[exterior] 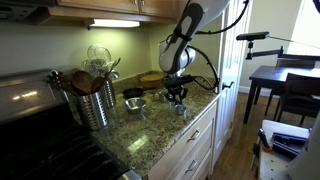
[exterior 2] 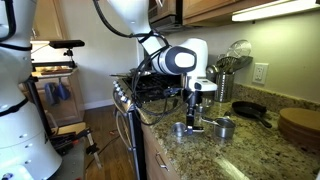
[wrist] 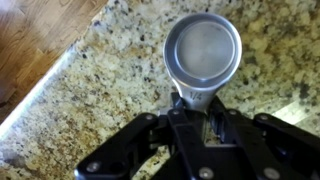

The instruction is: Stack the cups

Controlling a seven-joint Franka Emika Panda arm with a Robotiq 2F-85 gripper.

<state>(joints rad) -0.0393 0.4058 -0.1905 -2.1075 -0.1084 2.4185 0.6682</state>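
Note:
In the wrist view a small shiny silver cup (wrist: 203, 48) with a flat handle marked 1/4 lies over the speckled granite counter (wrist: 100, 90). My gripper (wrist: 200, 108) is shut on that handle. In both exterior views the gripper (exterior: 176, 97) (exterior 2: 195, 114) points down, low over the counter. The held cup (exterior 2: 180, 128) (exterior: 180, 108) is at or just above the surface. Another silver cup (exterior 2: 224, 127) (exterior: 135, 104) sits apart from it on the counter.
A ribbed metal canister (exterior: 95, 103) of wooden spoons stands by the stove (exterior: 30, 120). A dark round skillet (exterior: 133, 92) (exterior 2: 250, 110) and a round wooden board (exterior 2: 300, 125) lie further back. The counter edge (wrist: 45, 85) is close to the held cup.

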